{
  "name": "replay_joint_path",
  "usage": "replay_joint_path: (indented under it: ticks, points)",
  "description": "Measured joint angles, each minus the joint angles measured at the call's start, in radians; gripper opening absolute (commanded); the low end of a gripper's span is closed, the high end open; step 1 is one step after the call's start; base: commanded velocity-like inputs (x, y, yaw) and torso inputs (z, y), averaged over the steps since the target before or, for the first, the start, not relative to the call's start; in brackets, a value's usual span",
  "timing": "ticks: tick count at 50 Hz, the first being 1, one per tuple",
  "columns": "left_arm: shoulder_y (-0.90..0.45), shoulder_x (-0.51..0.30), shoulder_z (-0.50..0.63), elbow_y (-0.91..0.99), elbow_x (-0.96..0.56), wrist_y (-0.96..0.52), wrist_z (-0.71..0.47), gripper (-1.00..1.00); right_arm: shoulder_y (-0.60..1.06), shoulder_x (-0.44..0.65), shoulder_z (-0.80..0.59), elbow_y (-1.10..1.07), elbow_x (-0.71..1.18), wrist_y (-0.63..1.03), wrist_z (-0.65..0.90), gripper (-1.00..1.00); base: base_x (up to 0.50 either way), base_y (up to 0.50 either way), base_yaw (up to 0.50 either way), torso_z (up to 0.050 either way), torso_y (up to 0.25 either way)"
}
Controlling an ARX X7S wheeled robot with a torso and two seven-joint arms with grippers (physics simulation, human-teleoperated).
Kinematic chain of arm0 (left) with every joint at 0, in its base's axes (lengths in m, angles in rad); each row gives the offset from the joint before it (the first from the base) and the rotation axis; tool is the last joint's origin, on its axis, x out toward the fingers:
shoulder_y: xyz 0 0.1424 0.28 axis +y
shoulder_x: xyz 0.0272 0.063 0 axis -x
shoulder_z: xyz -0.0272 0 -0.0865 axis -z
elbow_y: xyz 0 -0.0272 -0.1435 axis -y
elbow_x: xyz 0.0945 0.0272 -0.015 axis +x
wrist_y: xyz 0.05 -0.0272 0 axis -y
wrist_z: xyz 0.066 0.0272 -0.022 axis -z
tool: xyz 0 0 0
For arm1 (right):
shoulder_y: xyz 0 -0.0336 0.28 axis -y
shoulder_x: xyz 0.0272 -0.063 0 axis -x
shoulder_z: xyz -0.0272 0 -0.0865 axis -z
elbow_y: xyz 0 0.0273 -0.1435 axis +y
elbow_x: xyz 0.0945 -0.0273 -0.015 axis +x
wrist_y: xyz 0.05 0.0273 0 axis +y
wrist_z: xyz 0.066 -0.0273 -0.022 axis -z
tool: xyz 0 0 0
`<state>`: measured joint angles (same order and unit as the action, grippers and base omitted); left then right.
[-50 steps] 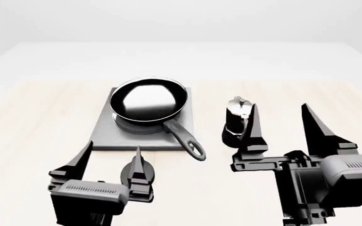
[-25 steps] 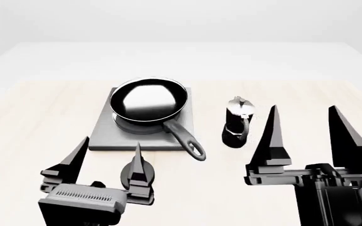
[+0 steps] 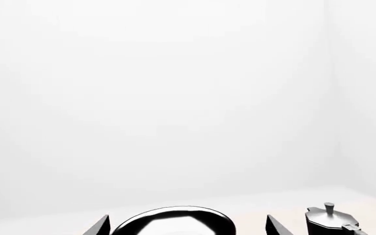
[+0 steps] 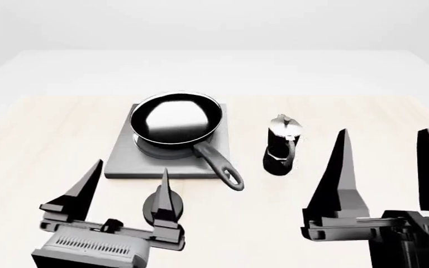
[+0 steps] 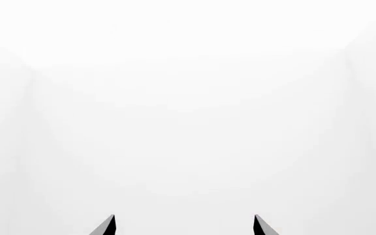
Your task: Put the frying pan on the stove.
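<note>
The glossy black frying pan [image 4: 176,118] sits on the round burner of the grey square stove [image 4: 125,159], its long handle [image 4: 218,162] reaching off the slab's near right corner. Its rim also shows in the left wrist view [image 3: 175,223]. My left gripper [image 4: 129,173] is open and empty, in front of the stove's near edge, apart from the pan. My right gripper [image 4: 386,137] is open and empty at the near right, raised, beside the moka pot. The right wrist view shows only its fingertips [image 5: 107,226] against white wall.
A small black-and-silver moka pot [image 4: 281,144] stands to the right of the stove, also in the left wrist view [image 3: 332,221]. The light wooden table [image 4: 43,134] stretches to both sides, with white floor and walls behind.
Both grippers have drawn back toward me and lower in the head view. The right gripper has moved right, away from the moka pot. The pan and the stove have not moved.
</note>
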<state>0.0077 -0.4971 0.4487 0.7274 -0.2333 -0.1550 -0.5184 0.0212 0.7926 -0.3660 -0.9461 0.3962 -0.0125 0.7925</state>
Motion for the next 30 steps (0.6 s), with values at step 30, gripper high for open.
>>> replay_joint_path:
  ticks: [30]
  points:
    - [0.032,-0.027,0.036,0.144,0.066,-0.045,-0.032,1.00,0.067,0.284,-0.278,-0.094,-0.156,-0.181,0.306,1.00,0.00,0.00,0.00,0.000,0.000]
